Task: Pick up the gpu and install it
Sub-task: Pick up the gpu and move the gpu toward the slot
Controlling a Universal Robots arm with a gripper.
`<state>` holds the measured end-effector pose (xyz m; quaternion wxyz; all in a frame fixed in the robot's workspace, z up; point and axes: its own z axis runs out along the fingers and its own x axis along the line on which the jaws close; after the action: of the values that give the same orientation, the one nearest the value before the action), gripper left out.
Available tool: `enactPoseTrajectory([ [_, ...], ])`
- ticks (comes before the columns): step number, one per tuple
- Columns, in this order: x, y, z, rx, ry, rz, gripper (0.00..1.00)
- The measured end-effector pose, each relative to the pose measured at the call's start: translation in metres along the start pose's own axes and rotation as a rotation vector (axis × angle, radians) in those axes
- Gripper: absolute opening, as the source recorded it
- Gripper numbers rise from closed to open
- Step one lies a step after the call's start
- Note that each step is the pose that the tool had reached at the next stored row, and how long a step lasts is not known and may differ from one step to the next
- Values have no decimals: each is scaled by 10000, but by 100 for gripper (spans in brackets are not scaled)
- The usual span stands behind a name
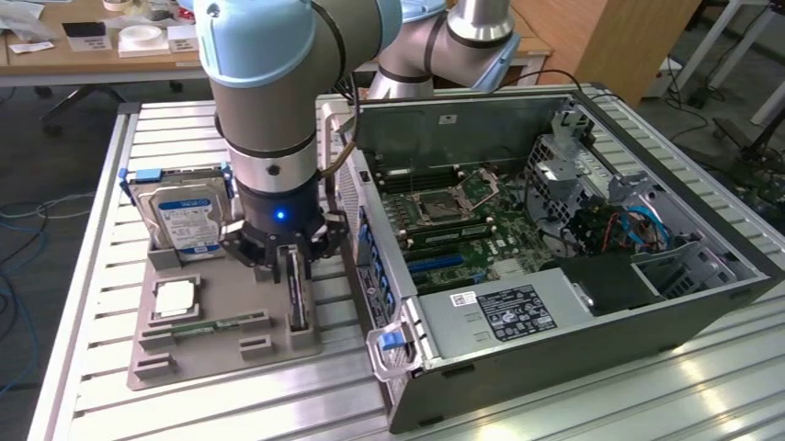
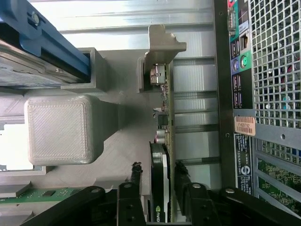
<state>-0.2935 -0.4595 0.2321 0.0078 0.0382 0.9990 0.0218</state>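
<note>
Straddling the gpu (image 2: 160, 174) in the tray (image 1: 209, 360) at the exterior view's left of the computer case (image 1: 576, 354), jaws spread, not yet pinching, lifting or installing it.

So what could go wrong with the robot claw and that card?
The gripper is open with a finger each side of the thin gpu. If it closes off-centre, the card might tilt in its grey holder. The computer case stands right beside it, so a lifted card could bump it.
</note>
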Motion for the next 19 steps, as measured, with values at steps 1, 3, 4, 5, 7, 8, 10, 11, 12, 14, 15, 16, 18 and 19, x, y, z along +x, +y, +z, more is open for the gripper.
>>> enactPoseTrajectory([
  [1,0,0,0,0,0,0,39],
  [3,0,0,0,0,0,0,39],
  [4,0,0,0,0,0,0,39],
  [5,0,-1,0,0,0,0,39],
  [7,-1,-15,-1,0,0,-1,39],
  [8,-2,-21,-1,0,1,-1,39],
  [10,-1,-22,2,-1,-1,1,39],
  [11,-1,-23,12,-2,-1,1,39],
  [12,-1,-24,17,0,0,0,39],
  [14,-1,-24,18,1,1,0,39],
  [15,-1,-24,18,2,1,0,39],
  [16,-1,-24,17,2,2,0,39],
  [18,-2,-24,26,-3,-2,-1,39],
  [19,-1,-24,26,-3,0,0,39],
])
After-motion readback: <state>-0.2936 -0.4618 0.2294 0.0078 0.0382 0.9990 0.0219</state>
